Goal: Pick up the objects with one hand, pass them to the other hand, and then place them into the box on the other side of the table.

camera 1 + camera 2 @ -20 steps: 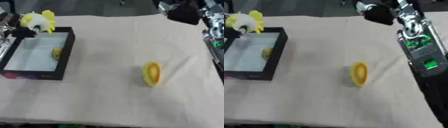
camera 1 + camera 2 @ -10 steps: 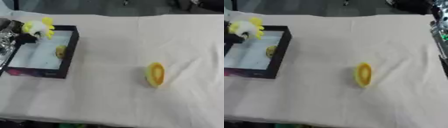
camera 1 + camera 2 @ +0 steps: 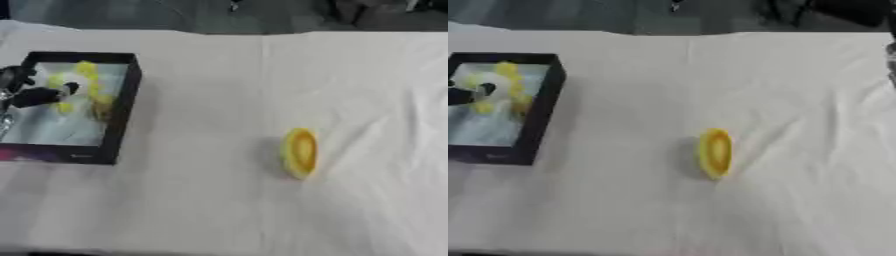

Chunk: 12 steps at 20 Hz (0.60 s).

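Left eye view: left hand (image 3: 35, 95) above box (image 3: 122, 107) at tabletop's left edge, fingers open at yellow-white object (image 3: 74, 82). Released inside walls. Yellow dish-shaped object (image 3: 299, 152) mid-table awaiting pickup.

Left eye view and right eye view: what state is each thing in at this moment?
Box: open-topped, at the table's left side.
Yellow and white object: inside the box, at the left hand's fingertips.
Small yellow thing: lying inside the box.
Yellow dish-shaped object: alone on the cloth, tipped on its edge.
Left hand: over the box.
Right hand: out of view.
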Motion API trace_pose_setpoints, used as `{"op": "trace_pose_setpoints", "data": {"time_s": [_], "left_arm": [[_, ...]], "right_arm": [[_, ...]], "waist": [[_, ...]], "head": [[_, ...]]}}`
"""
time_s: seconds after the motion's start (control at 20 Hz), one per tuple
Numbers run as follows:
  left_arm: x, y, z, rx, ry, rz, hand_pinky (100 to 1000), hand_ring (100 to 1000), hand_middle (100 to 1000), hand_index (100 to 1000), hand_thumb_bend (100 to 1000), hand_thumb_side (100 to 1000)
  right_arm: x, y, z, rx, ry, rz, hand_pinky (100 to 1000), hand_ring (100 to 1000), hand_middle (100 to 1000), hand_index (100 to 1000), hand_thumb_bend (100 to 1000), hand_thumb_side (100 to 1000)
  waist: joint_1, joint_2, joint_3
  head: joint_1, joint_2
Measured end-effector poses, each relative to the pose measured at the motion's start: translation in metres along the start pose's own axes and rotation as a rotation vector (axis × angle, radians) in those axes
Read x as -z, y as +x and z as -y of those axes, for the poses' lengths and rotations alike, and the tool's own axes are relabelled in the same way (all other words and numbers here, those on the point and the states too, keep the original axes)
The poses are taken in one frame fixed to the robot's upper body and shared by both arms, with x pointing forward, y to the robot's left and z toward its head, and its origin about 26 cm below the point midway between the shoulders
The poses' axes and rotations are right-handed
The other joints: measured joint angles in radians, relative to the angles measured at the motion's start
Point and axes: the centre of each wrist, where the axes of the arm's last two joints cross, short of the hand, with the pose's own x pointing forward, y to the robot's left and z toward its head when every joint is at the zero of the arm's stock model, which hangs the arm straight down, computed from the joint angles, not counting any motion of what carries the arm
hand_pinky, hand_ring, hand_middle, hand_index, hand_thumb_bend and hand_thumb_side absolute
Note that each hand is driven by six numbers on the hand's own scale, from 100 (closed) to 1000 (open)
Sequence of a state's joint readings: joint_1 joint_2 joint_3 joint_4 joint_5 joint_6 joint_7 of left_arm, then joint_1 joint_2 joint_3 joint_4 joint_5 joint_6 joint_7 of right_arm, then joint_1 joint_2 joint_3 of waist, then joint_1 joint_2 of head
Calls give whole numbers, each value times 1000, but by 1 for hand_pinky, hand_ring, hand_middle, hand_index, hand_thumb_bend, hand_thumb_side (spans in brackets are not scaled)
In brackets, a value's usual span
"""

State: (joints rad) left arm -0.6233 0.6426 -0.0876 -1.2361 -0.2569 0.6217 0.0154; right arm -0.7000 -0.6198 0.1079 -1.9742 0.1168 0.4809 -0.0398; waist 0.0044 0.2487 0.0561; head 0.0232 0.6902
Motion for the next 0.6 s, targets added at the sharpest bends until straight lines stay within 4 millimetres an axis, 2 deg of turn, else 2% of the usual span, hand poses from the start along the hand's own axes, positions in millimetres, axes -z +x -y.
{"op": "trace_pose_setpoints", "data": {"time_s": [0.15, 0.3, 0.35, 0.45, 0.5, 0.55, 0.6], "left_arm": [[1, -3, -1, 5, 1, -3, 777, 988, 781, 917, 787, 518], [2, -3, -3, 6, 4, 9, 781, 996, 790, 911, 778, 515], [2, -3, -4, 5, 8, 13, 767, 992, 778, 884, 719, 545], [0, 0, -9, -9, 30, 36, 730, 986, 753, 817, 522, 612], [-2, 4, -12, -26, 51, 59, 695, 969, 735, 796, 433, 603], [-5, 9, -16, -52, 76, 89, 663, 943, 722, 820, 371, 589], [-10, 16, -20, -90, 105, 129, 643, 924, 710, 820, 350, 574]], "right_arm": [[-1, -1, 3, -2, -6, 2, 750, 831, 618, 809, 454, 371], [-3, -3, 6, -5, -12, -2, 750, 830, 618, 809, 467, 364], [-3, -4, 7, -7, -14, -3, 750, 830, 619, 809, 474, 361], [-4, -5, 9, -14, -17, -3, 754, 832, 624, 812, 477, 357], [-4, -5, 10, -18, -15, 2, 760, 836, 634, 816, 485, 348], [-4, -5, 11, -24, -10, 12, 765, 837, 642, 819, 491, 341], [-4, -5, 13, -34, -1, 26, 771, 840, 654, 821, 500, 339]], "waist": [[0, 0, 0], [0, 0, 1], [0, 0, 1], [0, 0, 3], [0, 0, 4], [0, 0, 6], [0, 0, 7]], "head": [[-1, -2], [-6, -2], [-8, -2], [-13, -2], [-17, -1], [-21, 1], [-27, 2]]}}
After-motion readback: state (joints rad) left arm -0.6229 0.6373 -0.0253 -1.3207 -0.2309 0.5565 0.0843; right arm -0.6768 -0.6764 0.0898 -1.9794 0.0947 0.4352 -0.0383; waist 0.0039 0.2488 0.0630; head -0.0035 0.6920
